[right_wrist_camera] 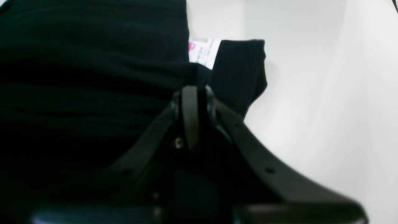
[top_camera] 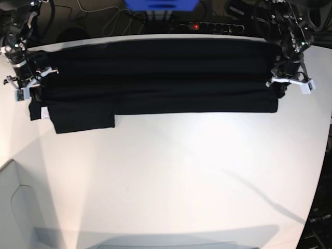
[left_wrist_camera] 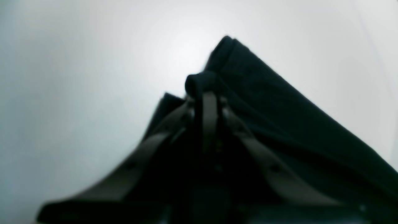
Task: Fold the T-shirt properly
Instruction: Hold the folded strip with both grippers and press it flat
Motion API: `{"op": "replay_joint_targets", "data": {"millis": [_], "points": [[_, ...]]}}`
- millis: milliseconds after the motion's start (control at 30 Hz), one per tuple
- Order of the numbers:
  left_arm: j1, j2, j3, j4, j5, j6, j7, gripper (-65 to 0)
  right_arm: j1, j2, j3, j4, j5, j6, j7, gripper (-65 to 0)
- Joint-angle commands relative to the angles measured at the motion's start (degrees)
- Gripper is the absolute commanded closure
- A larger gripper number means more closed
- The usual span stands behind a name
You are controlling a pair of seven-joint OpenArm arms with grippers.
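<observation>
The black T-shirt (top_camera: 155, 72) lies stretched in a long band across the far side of the white table (top_camera: 171, 171), with a sleeve (top_camera: 83, 116) hanging toward the front at the left. My left gripper (left_wrist_camera: 203, 82) is shut on the T-shirt's edge (left_wrist_camera: 279, 118) at the right end in the base view (top_camera: 282, 83). My right gripper (right_wrist_camera: 194, 88) is shut on the T-shirt (right_wrist_camera: 93, 62) at the left end in the base view (top_camera: 31, 88), close to the white label (right_wrist_camera: 202, 51) with a bit of purple.
A power strip (top_camera: 210, 26) and cables lie behind the table's far edge. A blue object (top_camera: 161, 4) stands at the back centre. The table's curved edge runs down the right side (top_camera: 324, 171).
</observation>
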Motion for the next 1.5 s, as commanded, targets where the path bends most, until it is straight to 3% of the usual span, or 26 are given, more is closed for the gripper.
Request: {"op": "replay_joint_targets", "data": {"millis": [0,167,300,700,867,967,1067,1200,1467], "points": [[-0.21,-0.98,-0.53,0.91,0.01,0.27,-1.27,0.0,-0.26,1.22,-0.35,0.96,0.05,-0.48,1.21,0.0],[-0.39,-0.89,-0.35,0.91,0.01,0.27,-1.27,0.0,-0.26,1.05,-3.42,0.87,-5.58,-0.48,1.21,-12.2],[-0.21,-0.89,-0.35,0.91,0.01,0.27,-1.18,0.0,-0.17,1.05,-3.16,0.96,-5.93,-0.48,1.21,-20.9],[-0.3,-0.89,-0.35,0.91,0.01,0.27,-1.18,0.0,-1.23,1.05,4.14,1.48,-5.84,-0.39,1.21,-21.7],[-0.3,-0.8,-0.26,0.91,0.01,0.27,-1.18,0.0,-0.7,0.87,3.52,5.79,-5.84,-0.39,1.21,-21.9],[-0.39,-0.01,-0.26,0.91,0.27,0.27,-1.18,0.0,3.87,-1.06,0.62,8.08,-6.28,-0.39,-0.11,-27.0],[-0.39,0.25,-0.26,0.91,0.53,0.27,-1.18,0.0,11.08,-1.15,-2.46,6.58,-6.28,-0.39,-7.5,-32.2],[-0.39,0.25,-0.26,0.91,0.09,0.27,-1.18,0.0,20.57,-1.15,-5.27,-1.07,-6.28,-0.39,-15.32,-33.2],[-0.3,0.25,-0.26,0.91,0.53,0.27,-1.18,0.0,28.93,-0.98,-7.91,-17.42,-6.28,-0.48,-16.2,-33.1]]}}
